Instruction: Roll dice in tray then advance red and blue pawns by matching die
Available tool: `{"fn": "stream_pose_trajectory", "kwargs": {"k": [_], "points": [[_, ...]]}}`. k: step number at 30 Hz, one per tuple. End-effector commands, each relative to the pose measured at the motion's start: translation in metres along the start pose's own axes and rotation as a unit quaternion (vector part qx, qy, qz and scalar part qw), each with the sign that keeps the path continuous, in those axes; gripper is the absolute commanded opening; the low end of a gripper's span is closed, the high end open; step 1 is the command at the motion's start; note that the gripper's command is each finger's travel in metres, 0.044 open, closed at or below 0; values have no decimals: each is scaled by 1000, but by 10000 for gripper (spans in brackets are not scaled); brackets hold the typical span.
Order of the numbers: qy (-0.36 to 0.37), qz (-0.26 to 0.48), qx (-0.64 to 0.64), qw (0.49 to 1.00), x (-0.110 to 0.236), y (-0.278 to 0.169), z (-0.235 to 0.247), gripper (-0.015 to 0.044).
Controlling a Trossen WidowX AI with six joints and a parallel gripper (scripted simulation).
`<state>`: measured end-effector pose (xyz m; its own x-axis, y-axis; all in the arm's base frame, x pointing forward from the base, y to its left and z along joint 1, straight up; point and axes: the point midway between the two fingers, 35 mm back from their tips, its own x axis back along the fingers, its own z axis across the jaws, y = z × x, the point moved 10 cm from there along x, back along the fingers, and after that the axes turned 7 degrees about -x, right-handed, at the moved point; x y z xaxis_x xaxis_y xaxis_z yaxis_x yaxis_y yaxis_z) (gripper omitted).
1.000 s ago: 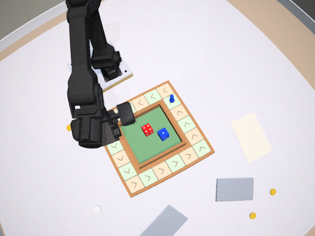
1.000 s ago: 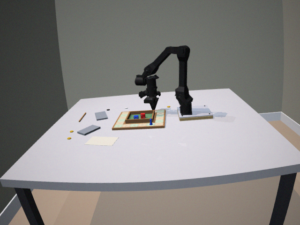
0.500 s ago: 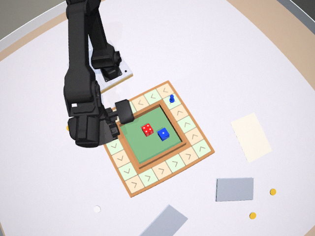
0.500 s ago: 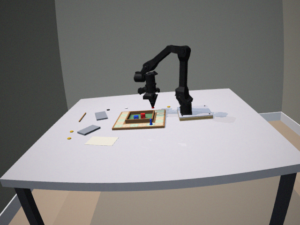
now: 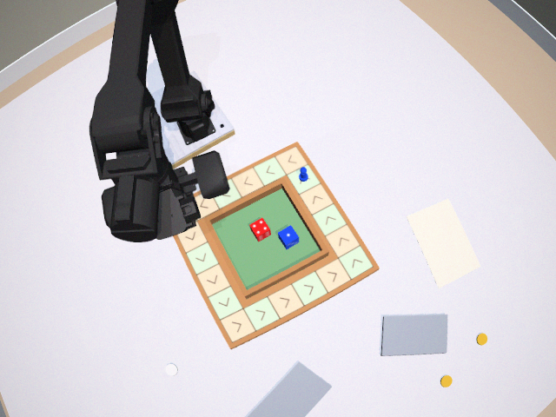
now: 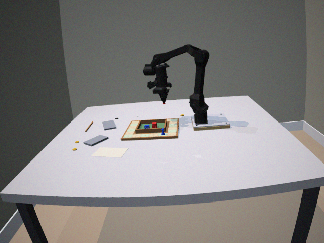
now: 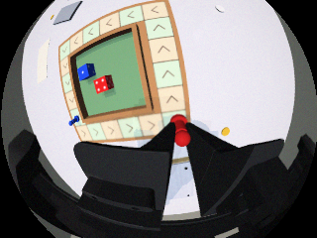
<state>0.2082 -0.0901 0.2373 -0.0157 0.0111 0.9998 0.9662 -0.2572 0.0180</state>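
Observation:
My gripper (image 6: 163,101) (image 7: 179,127) is shut on the red pawn (image 6: 163,103) (image 7: 182,138) and holds it in the air, well above the board (image 5: 304,316) (image 6: 149,138) (image 7: 186,89). In the top view the arm hides the fingertips and the pawn. The red die (image 5: 260,229) (image 6: 154,124) (image 7: 103,84) lies in the green tray (image 5: 233,260) (image 7: 119,59) with four pips up. The blue die (image 5: 287,236) (image 6: 147,126) (image 7: 86,71) lies beside it with one pip up. The blue pawn (image 5: 303,174) (image 6: 163,131) (image 7: 73,120) stands upright on a green square, one short of a corner square.
A cream card (image 5: 443,243) (image 6: 110,152), grey blocks (image 5: 413,334) (image 5: 292,390) and yellow discs (image 5: 481,339) (image 5: 446,380) lie beyond the board. A white disc (image 5: 170,369) (image 7: 220,8) and another yellow disc (image 6: 181,115) (image 7: 225,131) lie elsewhere. A brown stick (image 6: 89,126) lies far off. The tray walls stand up.

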Motion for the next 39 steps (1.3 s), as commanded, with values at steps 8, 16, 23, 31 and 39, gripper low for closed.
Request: {"fn": "stream_pose_trajectory", "kwargs": {"k": [8,16,23,31,39], "points": [[1,-4,2,1000,27,2,2,0],[1,-5,2,1000,20,39,7,0],[2,-6,2,1000,11,72,15,0],[2,-7,0,1000,-4,106,26,0],[3,-8,0,1000,-23,139,40,0]]}}
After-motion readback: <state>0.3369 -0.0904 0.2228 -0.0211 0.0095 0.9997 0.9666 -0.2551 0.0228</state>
